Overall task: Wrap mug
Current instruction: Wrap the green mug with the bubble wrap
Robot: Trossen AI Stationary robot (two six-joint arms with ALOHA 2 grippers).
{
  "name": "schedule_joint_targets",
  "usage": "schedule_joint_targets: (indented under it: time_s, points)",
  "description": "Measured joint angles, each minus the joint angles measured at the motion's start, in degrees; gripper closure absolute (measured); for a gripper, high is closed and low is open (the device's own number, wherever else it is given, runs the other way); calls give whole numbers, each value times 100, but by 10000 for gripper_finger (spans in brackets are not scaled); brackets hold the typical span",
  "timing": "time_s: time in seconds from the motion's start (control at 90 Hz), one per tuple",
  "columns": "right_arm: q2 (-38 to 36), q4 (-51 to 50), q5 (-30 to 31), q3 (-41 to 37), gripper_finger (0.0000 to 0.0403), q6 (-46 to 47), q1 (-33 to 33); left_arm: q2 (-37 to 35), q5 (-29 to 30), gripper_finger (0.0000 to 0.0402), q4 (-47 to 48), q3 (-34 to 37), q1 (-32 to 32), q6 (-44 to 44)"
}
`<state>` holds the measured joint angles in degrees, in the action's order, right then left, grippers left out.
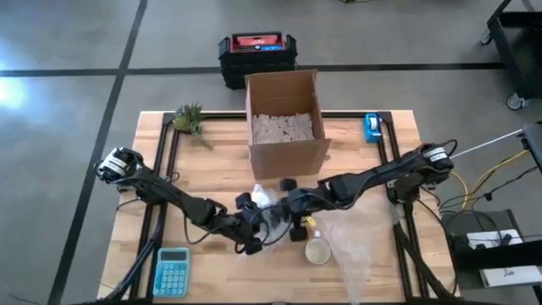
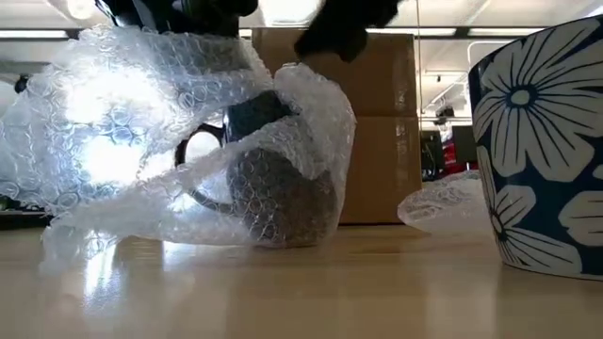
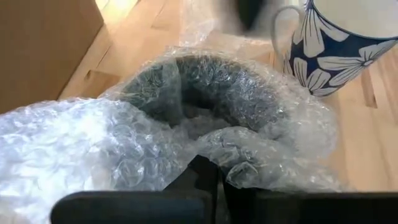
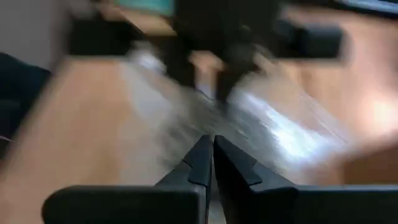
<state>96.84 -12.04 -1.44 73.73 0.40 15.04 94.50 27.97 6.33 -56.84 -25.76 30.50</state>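
Upright mug (image 3: 211,93) — before left claw (image 3: 208,180).

Two dark jointed arms (silver-capped bases), black wedge-shaped fingers (image 4: 205,163)

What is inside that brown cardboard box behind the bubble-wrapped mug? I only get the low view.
Observer: From above, the brown cardboard box is open and filled with pale packing pieces.
Operator: What is holding the wrap?
Observer: The left gripper, shut on the clear bubble wrap around the dark grey mug.
Operator: Anything else I'm missing?
Observer: A light blue calculator lies at the corner on the left arm's side.
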Motion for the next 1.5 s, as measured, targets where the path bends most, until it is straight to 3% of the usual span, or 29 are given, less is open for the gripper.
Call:
schedule_joint_targets:
  time_s: [0.078, 0.333, 0.667, 0.9, 1.1, 1.367, 1.5]
  points:
    - [203, 425, -41, 2, 400, -38, 38, 2, 0, 396, -28, 2, 0, 0]
    - [965, 403, 33, 2, 400, -47, 6, -52, -38, 400, -22, 11, -2, -2]
    - [986, -46, 329, 15, 400, -62, -4, -497, -564, 401, 299, -275, -24, -1]
    - [1106, -151, 374, 2, 400, 7, -10, -922, -841, 401, 1454, -413, -223, 584]
    - [1079, -131, 379, -2, 400, -7, -19, -809, -833, 400, 2574, -270, -601, 1573]
    - [1081, -111, 359, -4, 400, -42, -25, -665, -817, 401, 2760, 117, -822, 2126]
    - [1081, -105, 355, -4, 401, -44, -32, -599, -904, 400, 1841, 448, -817, 1894]
